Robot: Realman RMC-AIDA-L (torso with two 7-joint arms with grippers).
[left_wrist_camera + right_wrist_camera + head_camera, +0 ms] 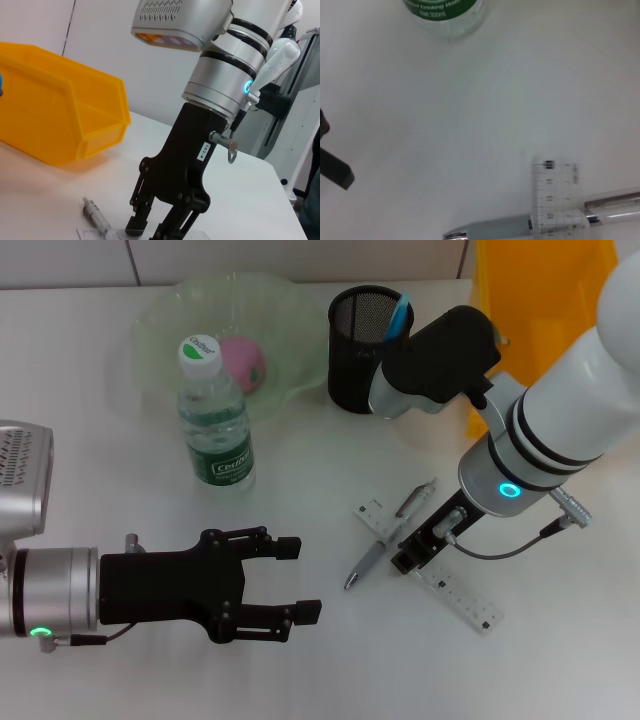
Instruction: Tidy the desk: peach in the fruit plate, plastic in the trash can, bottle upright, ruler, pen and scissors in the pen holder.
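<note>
A clear ruler [447, 585] lies on the white desk with a silver pen [382, 546] across it. My right gripper [420, 548] stands straight down over where they cross, closing, fingertips close to the desk. The left wrist view shows that right gripper [150, 231] above the pen [95, 212]. In the right wrist view the ruler [555, 192] lies over the pen [500, 229]. The bottle [215, 420] stands upright. A pink peach [245, 362] sits in the green plate [160, 320]. My left gripper [300, 580] hovers open at the front left. Some plastic shows.
A black mesh pen holder [355, 350] at the back holds a blue-tipped item [400, 315]; what it is I cannot tell. The yellow bin [540, 300] stands at the back right, also the yellow bin [55, 120] behind the right arm.
</note>
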